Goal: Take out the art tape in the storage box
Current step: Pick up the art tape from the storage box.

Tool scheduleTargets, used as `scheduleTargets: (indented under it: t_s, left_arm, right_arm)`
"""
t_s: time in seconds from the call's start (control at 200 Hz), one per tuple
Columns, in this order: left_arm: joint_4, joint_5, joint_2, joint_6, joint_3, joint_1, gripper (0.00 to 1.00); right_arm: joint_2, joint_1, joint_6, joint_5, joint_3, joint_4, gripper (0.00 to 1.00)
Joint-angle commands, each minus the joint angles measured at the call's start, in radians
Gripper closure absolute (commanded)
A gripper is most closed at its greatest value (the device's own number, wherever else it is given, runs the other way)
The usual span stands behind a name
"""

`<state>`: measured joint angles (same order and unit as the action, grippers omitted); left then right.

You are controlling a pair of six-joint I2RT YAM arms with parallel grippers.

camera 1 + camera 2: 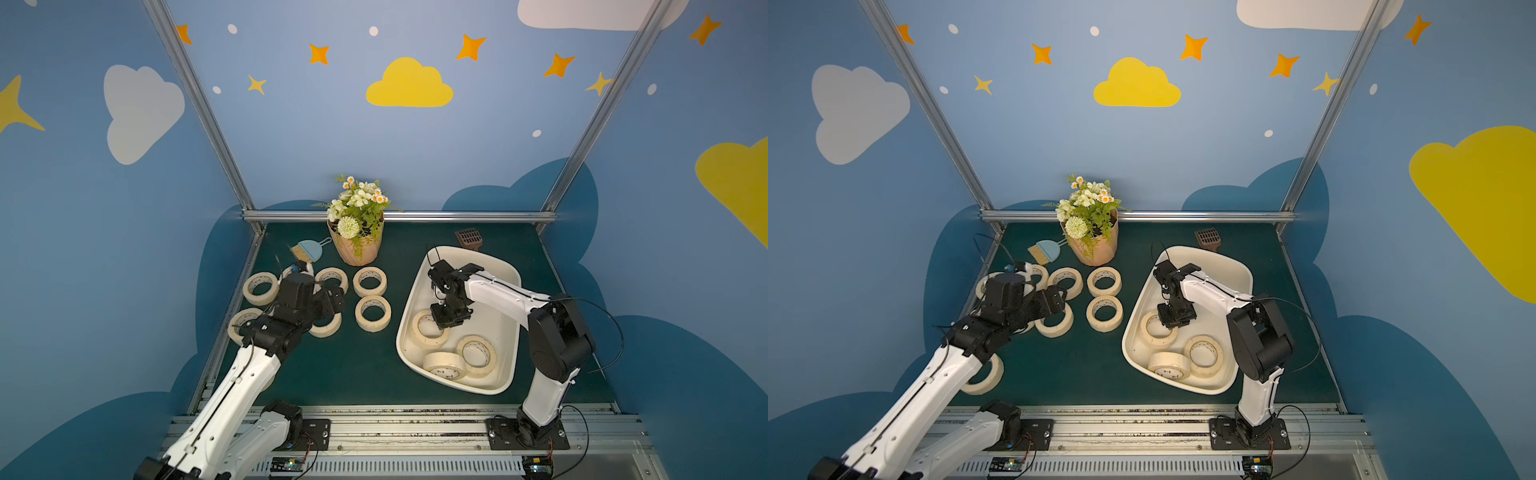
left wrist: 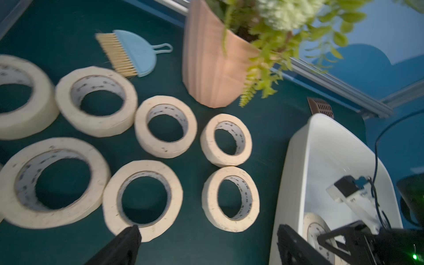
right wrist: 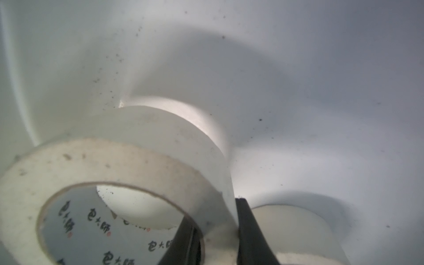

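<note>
The storage box (image 1: 490, 259) is an off-white tub on the right of the green table, seen in both top views. Three art tape rolls are in it. My right gripper (image 1: 446, 320) reaches down into the box and is shut on the wall of the farthest roll (image 1: 428, 345). In the right wrist view one black finger is inside the ring and the other outside, pinching the roll (image 3: 114, 165). Several more rolls (image 1: 372, 281) lie flat on the table at left. My left gripper (image 2: 207, 229) hovers over them, open and holding nothing.
A tan ribbed flowerpot (image 1: 358, 245) with flowers stands at the back centre, with a small blue brush and dustpan (image 1: 309, 251) to its left. A brown gridded piece (image 1: 468, 237) lies behind the box. Aluminium rails edge the table.
</note>
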<state>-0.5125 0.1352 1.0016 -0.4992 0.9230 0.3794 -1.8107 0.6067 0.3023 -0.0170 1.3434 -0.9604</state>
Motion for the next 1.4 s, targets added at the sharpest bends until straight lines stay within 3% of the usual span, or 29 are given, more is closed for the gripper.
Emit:
scheduleTargets:
  t_s: [0.0, 0.065, 0.165, 0.325, 0.551, 0.856, 0.976, 1.131, 1.236, 1.397]
  left_arm:
    - [0.014, -0.003, 0.127, 0.136, 0.104, 0.108, 0.03]
    - [0.044, -0.083, 0.209, 0.174, 0.162, 0.162, 0.04]
    - [0.058, -0.175, 0.342, 0.218, 0.258, 0.234, 0.04]
    - [0.036, -0.198, 0.516, 0.273, 0.395, 0.327, 0.04]
    - [0.038, -0.246, 0.647, 0.266, 0.483, 0.353, 0.05]
    - [0.016, -0.205, 0.816, 0.256, 0.581, 0.372, 0.08]
    - [0.000, -0.222, 0.862, 0.233, 0.615, 0.371, 0.26]
    - [-0.010, -0.222, 0.881, 0.221, 0.636, 0.373, 0.77]
    - [-0.004, -0.209, 0.880, 0.216, 0.633, 0.373, 0.96]
    - [-0.001, -0.182, 0.872, 0.192, 0.618, 0.367, 0.96]
  right_arm:
    - [0.069, -0.024, -0.023, 0.079, 0.067, -0.097, 0.93]
    - [0.084, -0.037, -0.029, 0.082, 0.091, -0.113, 1.00]
    - [0.096, -0.049, -0.037, 0.055, 0.131, -0.128, 1.00]
    - [0.100, -0.049, -0.039, 0.044, 0.183, -0.149, 1.00]
    - [0.109, -0.045, -0.040, 0.040, 0.206, -0.155, 1.00]
    - [0.147, -0.033, -0.032, 0.028, 0.187, -0.147, 1.00]
    - [0.166, -0.030, -0.026, 0.032, 0.171, -0.139, 1.00]
    - [0.182, -0.033, -0.019, 0.025, 0.154, -0.127, 1.00]
    - [0.193, -0.035, -0.012, 0.016, 0.144, -0.118, 1.00]
    - [0.254, -0.044, -0.008, 0.018, 0.167, -0.163, 0.41]
